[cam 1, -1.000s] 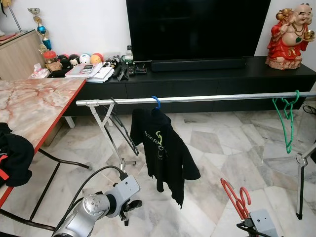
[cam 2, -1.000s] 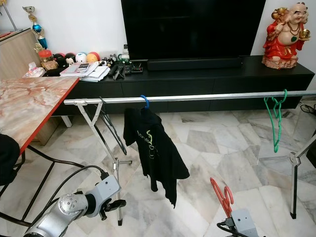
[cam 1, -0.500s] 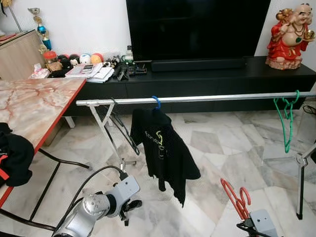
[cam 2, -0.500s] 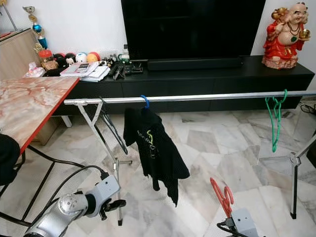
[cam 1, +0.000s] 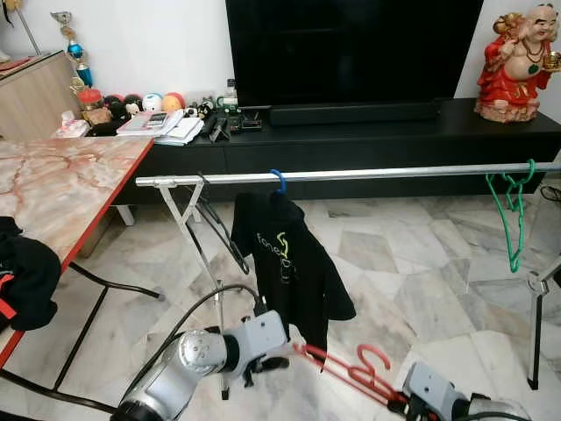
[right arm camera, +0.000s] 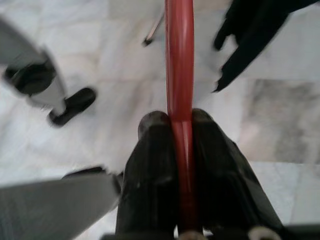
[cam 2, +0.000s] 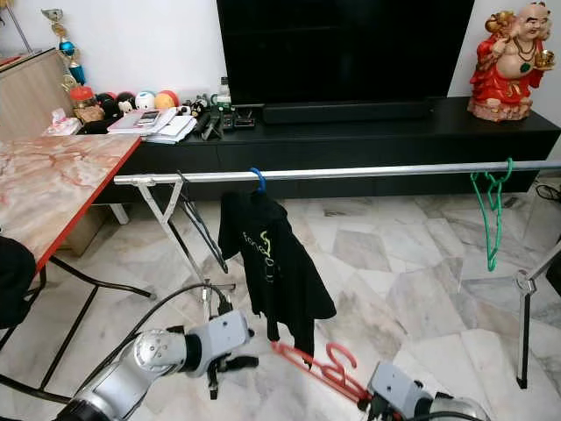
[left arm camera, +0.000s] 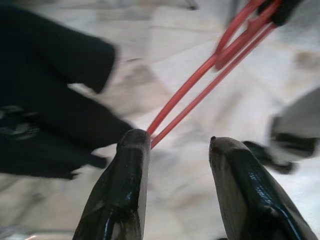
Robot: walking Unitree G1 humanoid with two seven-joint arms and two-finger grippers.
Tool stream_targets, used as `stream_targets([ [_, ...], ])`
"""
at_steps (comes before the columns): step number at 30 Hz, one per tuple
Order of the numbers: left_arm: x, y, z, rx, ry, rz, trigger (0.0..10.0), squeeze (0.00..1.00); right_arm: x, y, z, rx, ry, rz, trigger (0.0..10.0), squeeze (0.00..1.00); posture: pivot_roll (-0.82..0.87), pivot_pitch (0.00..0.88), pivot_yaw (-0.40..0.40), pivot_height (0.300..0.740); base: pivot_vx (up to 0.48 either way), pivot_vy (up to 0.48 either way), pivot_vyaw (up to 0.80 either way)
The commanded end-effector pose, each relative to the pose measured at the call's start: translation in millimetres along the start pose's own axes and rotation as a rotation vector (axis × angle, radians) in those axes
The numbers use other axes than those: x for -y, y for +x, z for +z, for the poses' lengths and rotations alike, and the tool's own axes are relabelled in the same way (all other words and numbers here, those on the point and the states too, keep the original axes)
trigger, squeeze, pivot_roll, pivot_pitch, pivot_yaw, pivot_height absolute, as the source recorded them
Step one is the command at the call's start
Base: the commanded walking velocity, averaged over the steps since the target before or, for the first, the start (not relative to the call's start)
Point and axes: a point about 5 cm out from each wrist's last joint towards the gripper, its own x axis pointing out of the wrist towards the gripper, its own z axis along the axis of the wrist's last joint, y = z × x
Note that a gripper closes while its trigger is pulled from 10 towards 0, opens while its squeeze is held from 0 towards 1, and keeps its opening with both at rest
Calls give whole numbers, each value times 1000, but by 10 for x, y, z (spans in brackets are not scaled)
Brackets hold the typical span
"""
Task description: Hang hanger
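The left gripper [left arm camera: 172,145] is reaching low toward the red hanger [cam 1: 346,373] with its jaws spread apart — the near tip is just touching one finger, apparently for a handover or a steadying grip. The right gripper [right arm camera: 180,122] is clenching the hanger's thin red bar, holding it level, well below the rail [cam 1: 368,174] — beside the hanging black shirt [cam 1: 289,272].
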Motion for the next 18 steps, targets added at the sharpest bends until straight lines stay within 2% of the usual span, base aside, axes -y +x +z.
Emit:
stream_targets([
  [1,44,-1,61,16,4,-69,10000,0,66,-34,148,46,-56,37,10000,0,75,0,29,740,0,0,0],
  [4,60,3,96,23,9,-113,10000,0,66,-55,235,57,-105,109,10000,0,75,0,28,740,0,0,0],
  [7,108,53,197,53,4,-198,10000,0,36,-68,427,74,-207,249,10000,0,74,0,26,740,0,0,0],
  [10,115,93,241,61,18,-213,10000,0,29,-51,556,107,-231,279,10000,0,74,0,25,740,0,0,0],
  [12,107,139,293,69,29,-212,10000,0,-21,-38,641,101,-286,332,10000,0,71,0,23,740,0,0,0],
  [15,114,157,313,68,30,-215,10000,0,-53,-35,697,114,-300,353,10000,0,69,0,24,740,0,0,0],
  [18,188,170,352,78,15,-272,10000,0,-66,-23,777,130,-312,354,10000,0,71,0,21,740,0,0,0],
])
